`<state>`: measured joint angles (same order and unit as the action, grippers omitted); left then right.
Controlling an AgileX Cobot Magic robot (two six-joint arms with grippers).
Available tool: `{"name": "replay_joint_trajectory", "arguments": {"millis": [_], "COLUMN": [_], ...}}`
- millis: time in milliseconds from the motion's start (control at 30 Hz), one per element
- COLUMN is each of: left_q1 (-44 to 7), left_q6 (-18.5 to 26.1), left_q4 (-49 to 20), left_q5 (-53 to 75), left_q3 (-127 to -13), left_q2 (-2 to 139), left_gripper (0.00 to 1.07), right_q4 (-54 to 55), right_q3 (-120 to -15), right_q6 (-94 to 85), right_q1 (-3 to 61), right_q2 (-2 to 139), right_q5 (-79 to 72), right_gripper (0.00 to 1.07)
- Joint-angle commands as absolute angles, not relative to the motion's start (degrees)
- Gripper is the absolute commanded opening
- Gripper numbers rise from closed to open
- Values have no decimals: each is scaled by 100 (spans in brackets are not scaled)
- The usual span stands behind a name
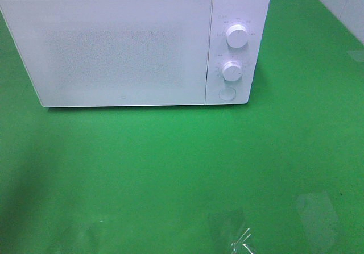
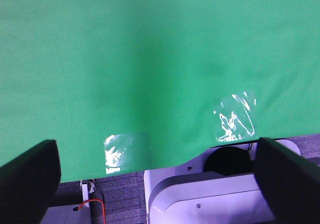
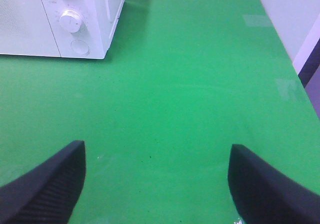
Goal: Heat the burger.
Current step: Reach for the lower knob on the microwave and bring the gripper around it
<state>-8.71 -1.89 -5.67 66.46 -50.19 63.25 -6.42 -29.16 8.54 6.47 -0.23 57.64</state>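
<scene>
I cannot see the burger in any view. The microwave [image 1: 114,49] stands shut at the back of the counter [image 1: 170,169], so the burger may be inside or may not have arrived; I cannot tell which. By my judgement, setting the dials [image 1: 236,36] is left at the least. My left pincer [image 2: 157,176] hangs spread and empty over the counter's near edge. My right pincer [image 3: 157,184] is likewise spread and empty, high over the green, pointing toward the microwave's control side but well apart from it.
</scene>
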Motion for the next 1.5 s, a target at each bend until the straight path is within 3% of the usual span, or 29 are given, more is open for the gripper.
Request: {"name": "replay_joint_trajectory", "arguments": {"millis": [33, 433, 567, 833, 1133, 1267, 1400, 1500], "left_q1": [-859, -859, -859, -859, -859, -619, 97, 275], "left_q6": [-178, -132, -132, 441, 332, 338, 338, 338], "left_q4": [-567, -395, -395, -355, -447, -464, -464, -464], "left_q5": [6520, 6440, 6165, 5982, 5976, 5970, 5970, 5964], "left_q3": [-4664, -3088, -3054, -2871, -2871, -2871, -2871, -2871], "left_q2": [5936, 4068, 3707, 2739, 1742, 1112, 309, -166], "left_gripper": [98, 98, 98, 98, 98, 98, 98, 98], "right_q4": [-665, -665, -653, -653, -653, -653, -653, -653], "right_q3": [-2911, -2911, -2911, -2911, -2911, -2911, -2911, -2911], "right_q6": [888, 888, 911, 917, 917, 917, 917, 917], "right_q1": [607, 607, 607, 607, 607, 607, 607, 607], "right_q2": [-172, -172, -172, -172, -172, -172, -172, -172], "right_q5": [5770, 5770, 5770, 5770, 5770, 5770, 5770, 5770], "right_gripper": [75, 75, 75, 75, 75, 75, 75, 75]}}
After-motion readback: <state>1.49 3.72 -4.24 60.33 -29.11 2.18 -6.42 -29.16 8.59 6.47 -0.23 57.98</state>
